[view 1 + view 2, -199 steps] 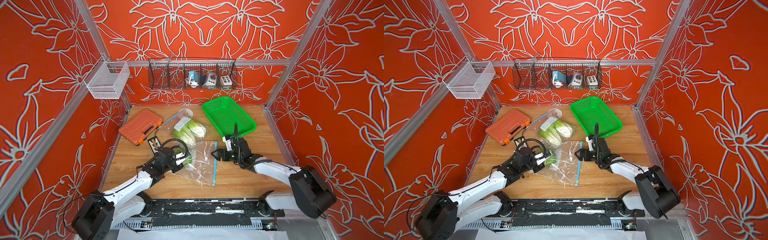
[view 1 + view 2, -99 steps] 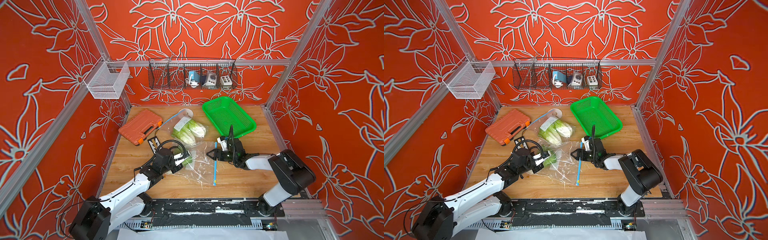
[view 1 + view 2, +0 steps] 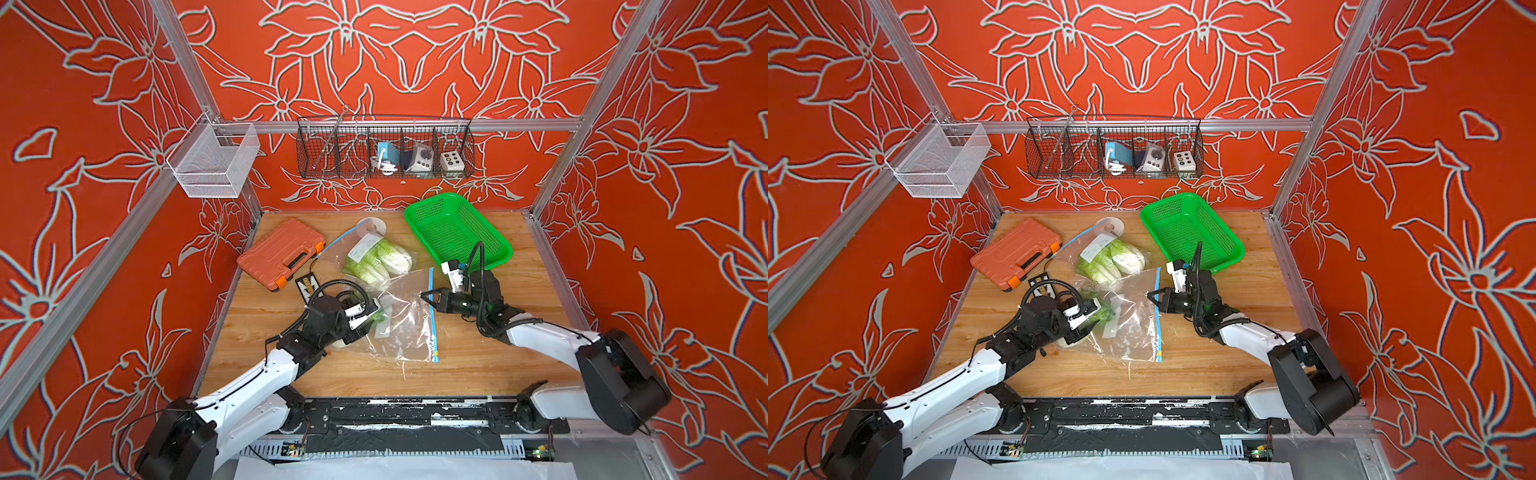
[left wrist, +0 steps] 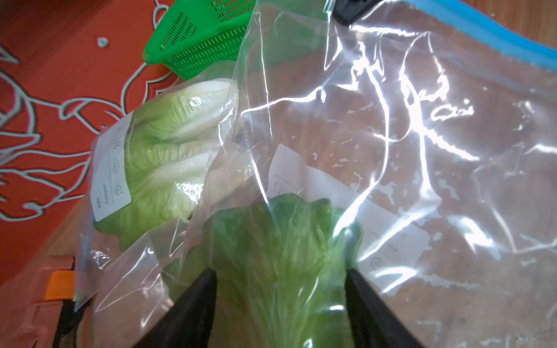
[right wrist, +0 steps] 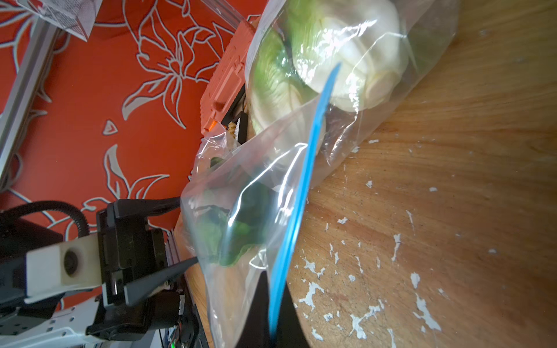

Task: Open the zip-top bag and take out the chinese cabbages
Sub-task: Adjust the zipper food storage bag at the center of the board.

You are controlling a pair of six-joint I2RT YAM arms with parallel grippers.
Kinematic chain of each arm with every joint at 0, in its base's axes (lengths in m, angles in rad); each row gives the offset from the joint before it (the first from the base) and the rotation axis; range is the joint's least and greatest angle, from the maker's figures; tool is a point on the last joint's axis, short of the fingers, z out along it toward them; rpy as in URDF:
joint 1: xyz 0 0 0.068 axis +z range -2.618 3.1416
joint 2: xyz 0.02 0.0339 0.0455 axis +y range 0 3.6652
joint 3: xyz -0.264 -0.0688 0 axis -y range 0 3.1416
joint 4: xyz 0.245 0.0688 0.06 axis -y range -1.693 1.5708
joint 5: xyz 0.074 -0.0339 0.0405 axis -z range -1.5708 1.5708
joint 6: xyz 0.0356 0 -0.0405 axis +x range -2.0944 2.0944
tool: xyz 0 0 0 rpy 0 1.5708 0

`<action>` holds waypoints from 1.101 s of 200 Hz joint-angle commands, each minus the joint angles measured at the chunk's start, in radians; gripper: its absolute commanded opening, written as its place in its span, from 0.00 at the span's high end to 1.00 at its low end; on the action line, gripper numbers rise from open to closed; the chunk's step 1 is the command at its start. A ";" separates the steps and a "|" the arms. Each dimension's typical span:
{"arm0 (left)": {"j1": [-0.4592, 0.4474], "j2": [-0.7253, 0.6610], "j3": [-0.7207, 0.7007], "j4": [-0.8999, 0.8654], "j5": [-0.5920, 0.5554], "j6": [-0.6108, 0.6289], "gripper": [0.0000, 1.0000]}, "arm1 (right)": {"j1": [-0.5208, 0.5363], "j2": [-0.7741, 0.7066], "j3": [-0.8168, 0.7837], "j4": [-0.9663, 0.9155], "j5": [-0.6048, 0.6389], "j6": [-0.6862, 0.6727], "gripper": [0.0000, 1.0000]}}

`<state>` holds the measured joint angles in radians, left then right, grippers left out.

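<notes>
My right fingers (image 3: 424, 295) pinch the bag (image 3: 409, 332) at its blue zip (image 3: 432, 320). My left fingers (image 4: 196, 307) stand wide astride one cabbage (image 4: 280, 235) inside it. Two more cabbages (image 3: 384, 259) lie in a second bag (image 3: 360, 249) just behind, on the worktop (image 3: 478, 370).

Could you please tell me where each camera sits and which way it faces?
Top views: above the robot's base, looking down on the table; both arms and right gripper show.
Left wrist: on left arm, facing zip-top bag and green basket; left gripper shows, open.
Right wrist: on right arm, facing the bag's zip and left gripper.
Shared: both wrist views show the bag and orange case.
</notes>
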<state>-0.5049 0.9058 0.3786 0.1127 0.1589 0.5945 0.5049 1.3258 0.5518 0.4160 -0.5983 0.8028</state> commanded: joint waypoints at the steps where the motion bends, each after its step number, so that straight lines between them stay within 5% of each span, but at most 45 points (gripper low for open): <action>1: 0.003 -0.085 0.067 0.042 0.041 -0.024 0.18 | -0.002 -0.071 0.054 -0.115 0.152 0.122 1.00; 30: -0.031 -0.219 0.064 0.107 0.143 -0.056 0.14 | -0.001 -0.176 0.127 -0.254 0.293 0.208 1.00; 96: -0.169 -0.386 -0.045 0.171 0.165 -0.032 0.14 | 0.005 -0.223 0.248 -0.336 0.419 0.361 1.00; 176: -0.391 -0.114 -0.056 0.491 0.015 -0.088 0.13 | 0.060 -0.175 0.361 -0.295 0.462 0.441 1.00; 220: -0.409 -0.059 -0.060 0.613 -0.083 -0.206 0.08 | 0.069 -0.208 0.431 -0.259 0.409 0.432 1.00</action>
<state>-0.9100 0.8581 0.3168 0.5854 0.1570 0.4656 0.5709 1.1545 0.9199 0.0879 -0.1822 1.2201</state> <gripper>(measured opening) 0.904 0.043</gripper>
